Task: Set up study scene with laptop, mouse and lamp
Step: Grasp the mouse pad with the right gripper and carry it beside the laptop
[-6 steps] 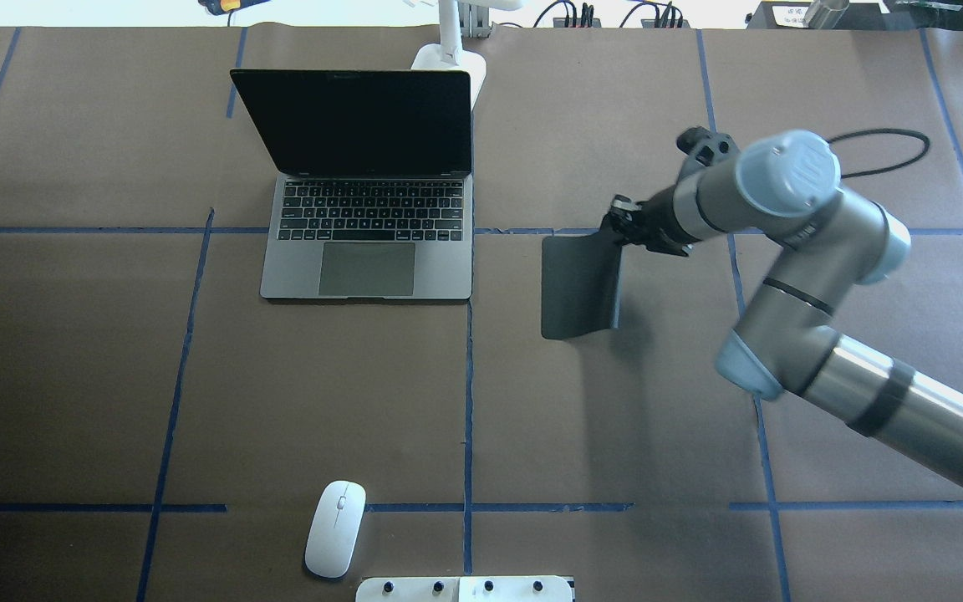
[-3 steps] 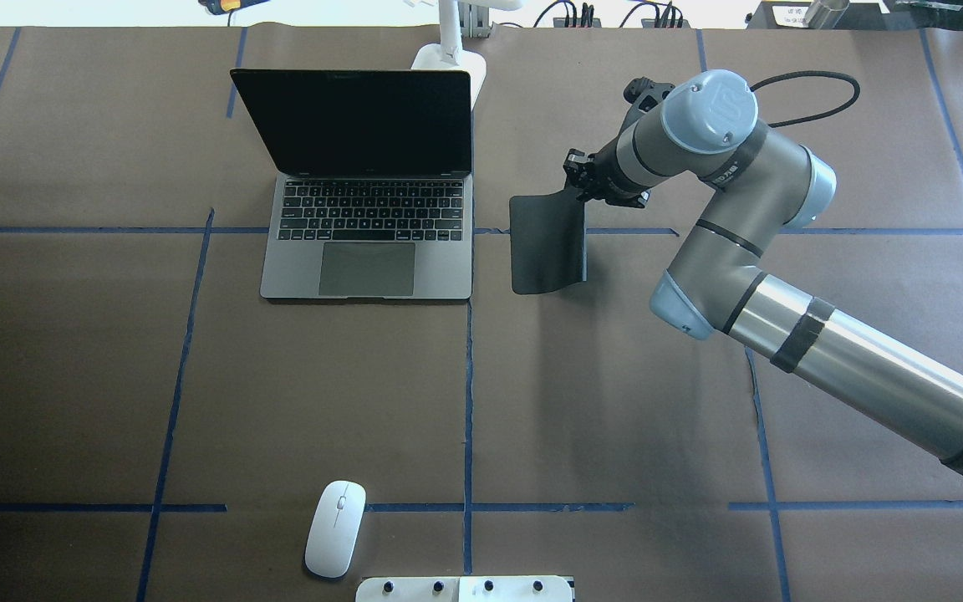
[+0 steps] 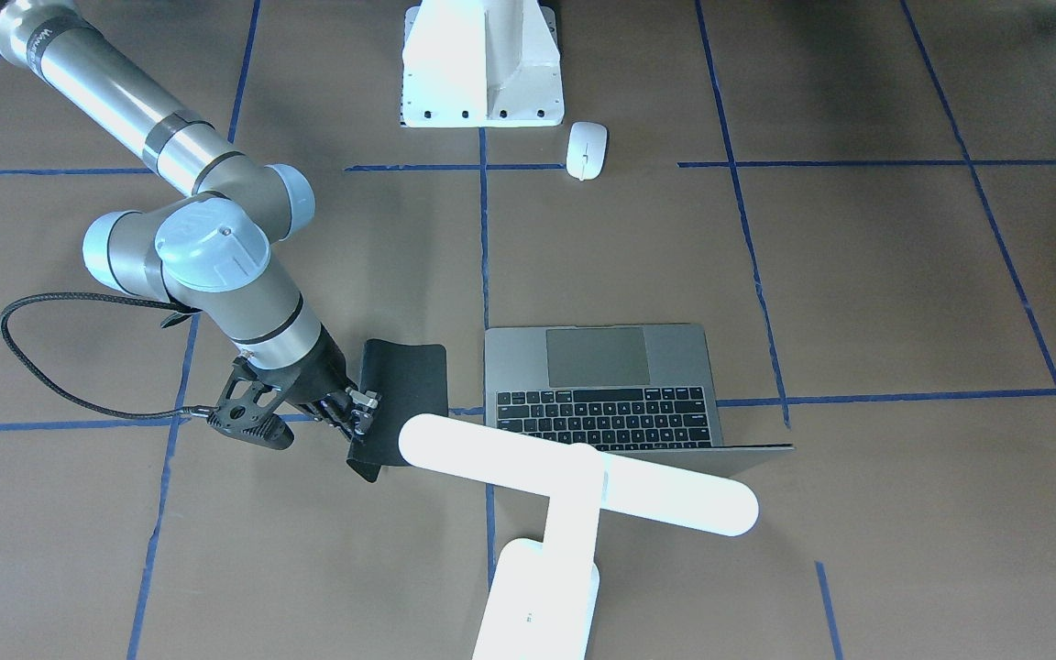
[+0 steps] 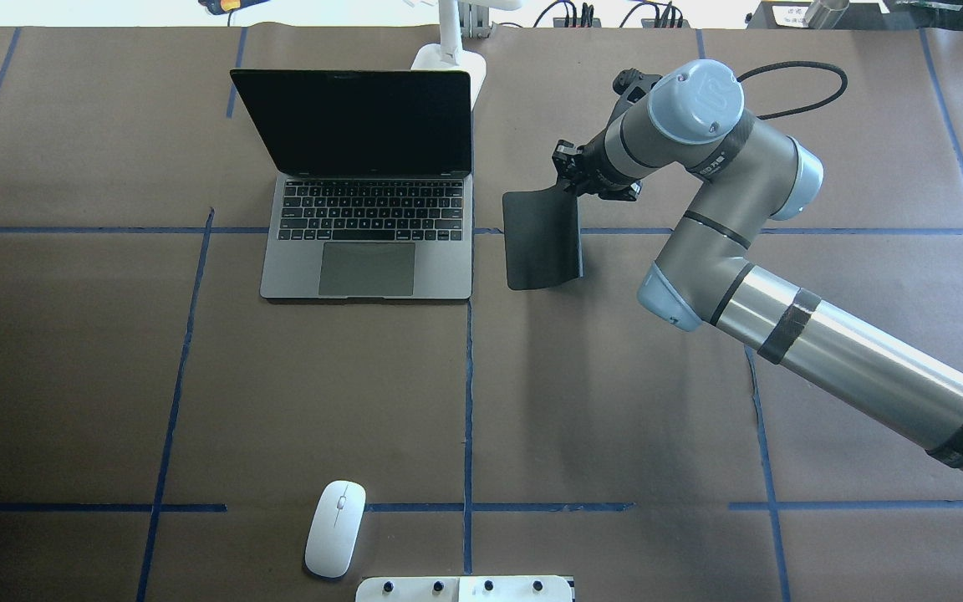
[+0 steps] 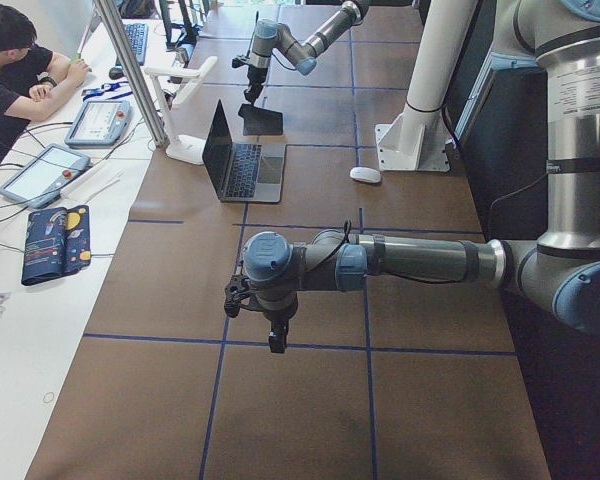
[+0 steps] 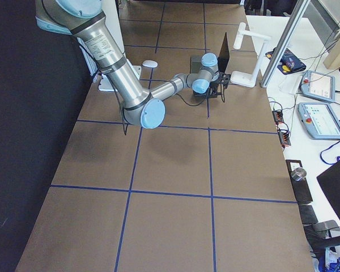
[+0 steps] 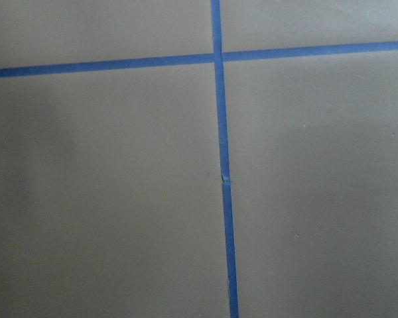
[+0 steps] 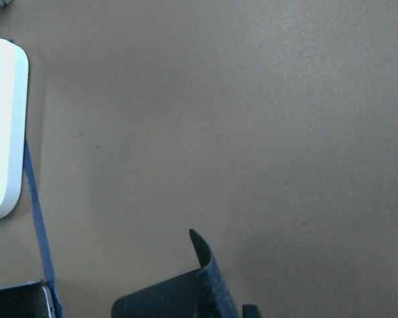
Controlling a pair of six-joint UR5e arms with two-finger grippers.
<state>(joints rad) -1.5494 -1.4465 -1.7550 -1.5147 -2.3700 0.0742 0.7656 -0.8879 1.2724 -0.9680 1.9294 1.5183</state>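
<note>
The open grey laptop (image 4: pixel 369 242) sits at the far middle of the table with its screen dark. The white lamp (image 3: pixel 574 481) stands behind it, its base (image 4: pixel 448 58) at the table's far edge. The white mouse (image 4: pixel 335 528) lies near the robot's base. My right gripper (image 4: pixel 569 171) is shut on the far right corner of a black mat (image 4: pixel 540 242), which curls up at that edge, just right of the laptop. My left gripper (image 5: pixel 277 340) shows only in the exterior left view, low over bare table; I cannot tell whether it is open.
The white bolted pedestal (image 3: pixel 482 82) stands at the robot's side of the table, next to the mouse. A black cable (image 4: pixel 807 84) loops behind my right wrist. Blue tape lines cross the brown table. A person sits beyond the table's far side (image 5: pixel 20 70).
My right arm has carried the black mat to the left and farther away, from the table's right middle to just beside the laptop. Laptop, mouse and lamp have not moved.
</note>
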